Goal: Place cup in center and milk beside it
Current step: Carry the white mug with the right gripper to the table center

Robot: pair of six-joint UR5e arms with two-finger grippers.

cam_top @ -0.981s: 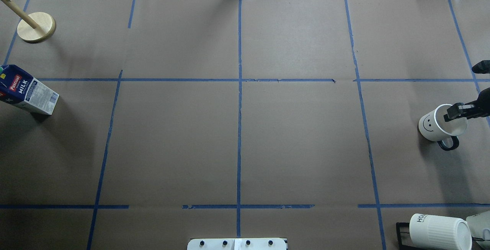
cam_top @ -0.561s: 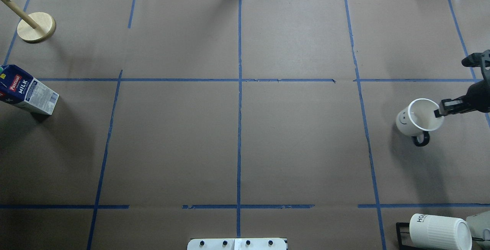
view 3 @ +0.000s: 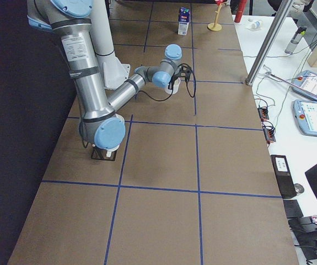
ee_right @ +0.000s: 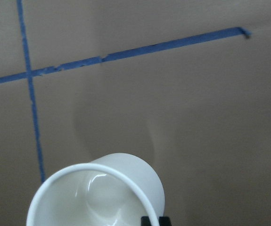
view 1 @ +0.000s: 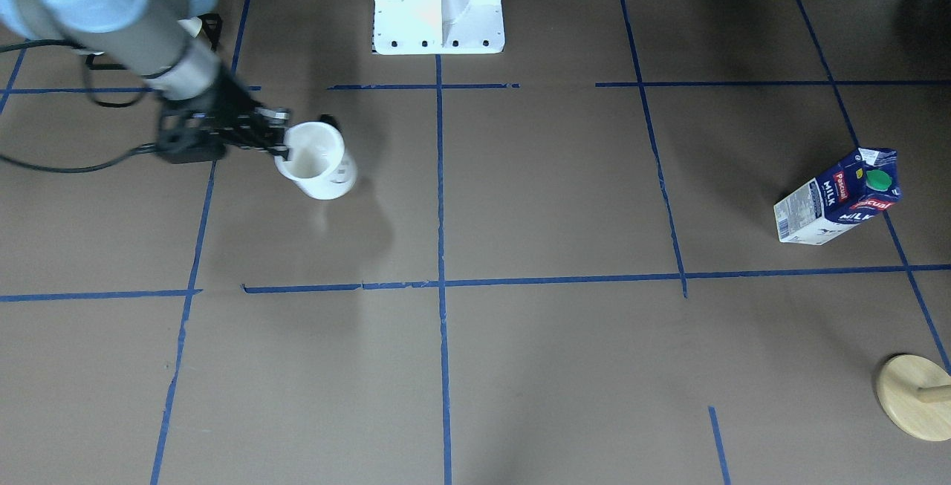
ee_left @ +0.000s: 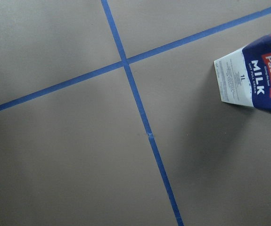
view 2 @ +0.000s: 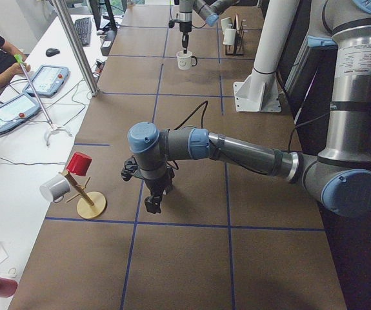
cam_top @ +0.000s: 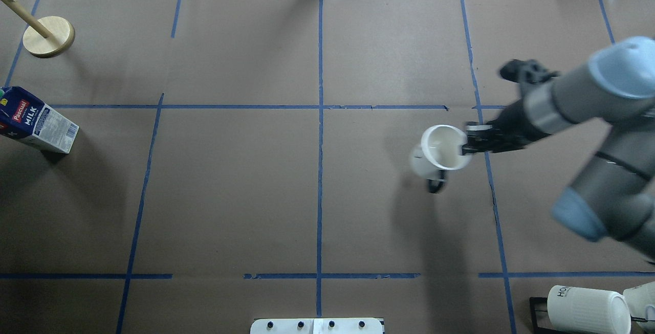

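The white cup [cam_top: 435, 157] hangs tilted from my right gripper [cam_top: 466, 145], which is shut on its rim, a little above the table and right of the center tape crossing [cam_top: 321, 107]. It also shows in the front view [view 1: 316, 165] with the gripper [view 1: 281, 145], and from the right wrist [ee_right: 97, 197]. The milk carton [cam_top: 38, 125] stands at the far left edge, also seen in the front view [view 1: 836, 199] and the left wrist view [ee_left: 255, 80]. My left gripper [view 2: 151, 203] shows only in the left side view; it is empty, but I cannot tell whether it is open or shut.
A wooden mug stand [cam_top: 48, 36] is at the back left. A ribbed "HOME" mug [cam_top: 588, 308] lies on a black rack at the front right. The robot base [view 1: 438, 2] sits at the table's near middle edge.
My right gripper has carried the cup leftward from the far right edge past the right tape line, and its arm has come into view. The milk has not moved.
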